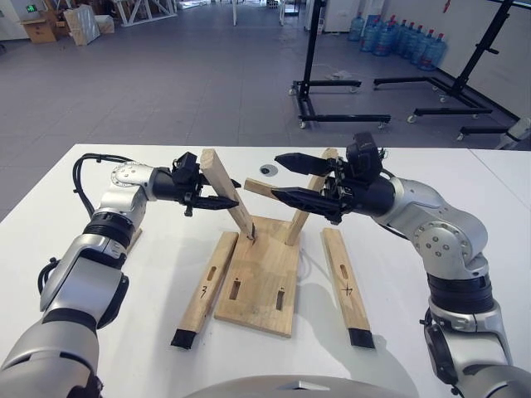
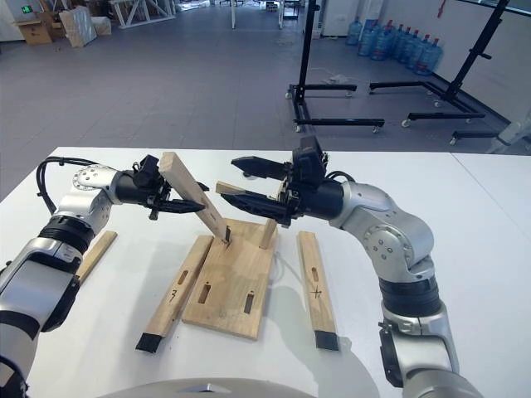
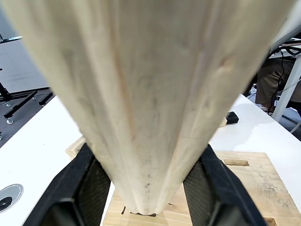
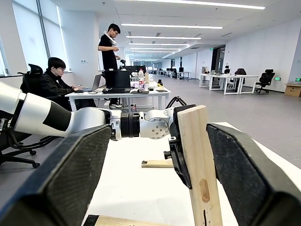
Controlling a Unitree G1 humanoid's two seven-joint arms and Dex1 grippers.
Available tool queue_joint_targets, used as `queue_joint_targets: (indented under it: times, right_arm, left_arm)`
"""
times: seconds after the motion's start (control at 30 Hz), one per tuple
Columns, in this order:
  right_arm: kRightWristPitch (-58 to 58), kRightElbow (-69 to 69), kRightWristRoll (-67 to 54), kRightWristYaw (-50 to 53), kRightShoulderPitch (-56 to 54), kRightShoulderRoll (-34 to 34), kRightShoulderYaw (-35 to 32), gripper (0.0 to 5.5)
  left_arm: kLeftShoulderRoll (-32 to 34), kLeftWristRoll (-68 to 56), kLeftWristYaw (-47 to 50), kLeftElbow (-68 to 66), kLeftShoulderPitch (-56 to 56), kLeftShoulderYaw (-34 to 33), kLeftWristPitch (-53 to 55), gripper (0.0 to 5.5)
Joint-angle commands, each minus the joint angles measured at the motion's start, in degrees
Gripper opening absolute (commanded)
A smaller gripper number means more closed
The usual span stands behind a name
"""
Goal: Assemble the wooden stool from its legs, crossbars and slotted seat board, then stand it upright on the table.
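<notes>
The slotted seat board (image 1: pixel 264 286) lies flat mid-table. A wooden leg (image 1: pixel 226 189) stands tilted with its lower end in a far slot, and my left gripper (image 1: pixel 219 196) is shut on its upper part; the left wrist view has its fingers (image 3: pixel 89 188) on both sides of the leg (image 3: pixel 150 94). A second leg (image 1: pixel 304 209) leans in the board's far right slot, with a short crossbar (image 1: pixel 259 189) beside it. My right gripper (image 1: pixel 276 176) hovers wide open just right of the held leg, holding nothing. Two more legs lie flat on the left (image 1: pixel 206 290) and right (image 1: pixel 347 283) of the board.
A loose wooden strip (image 2: pixel 95 253) lies under my left forearm. A round cable port (image 1: pixel 267 169) sits in the table (image 1: pixel 431 166) behind the parts. Beyond the far edge, black wheeled stands (image 1: pixel 332 91) are on the floor. Bare tabletop lies at both sides.
</notes>
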State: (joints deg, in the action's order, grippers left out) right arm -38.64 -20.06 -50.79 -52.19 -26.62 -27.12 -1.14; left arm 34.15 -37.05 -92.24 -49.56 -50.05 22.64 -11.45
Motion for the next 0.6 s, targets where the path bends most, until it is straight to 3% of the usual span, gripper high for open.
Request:
queue_joint_targets:
  times: [0.03, 0.33, 0.6]
  right_arm:
    - [-0.4, -0.9, -0.4, 0.4, 0.3, 0.3, 0.3, 3.7]
    - [-0.6, -0.4, 0.0, -0.1, -0.4, 0.0, 0.4, 3.7]
    - [-0.9, -0.6, -0.4, -0.1, -0.5, -0.3, 0.3, 3.7]
  left_arm:
    - [0.6, 1.3, -0.3, -1.3, -2.6, 0.1, -0.8, 2.03]
    - [-2.8, 3.8, -0.3, -4.3, -2.3, -0.1, -3.8, 2.03]
    - [-0.8, 3.9, -0.3, -2.1, -0.9, 3.4, -1.6, 2.03]
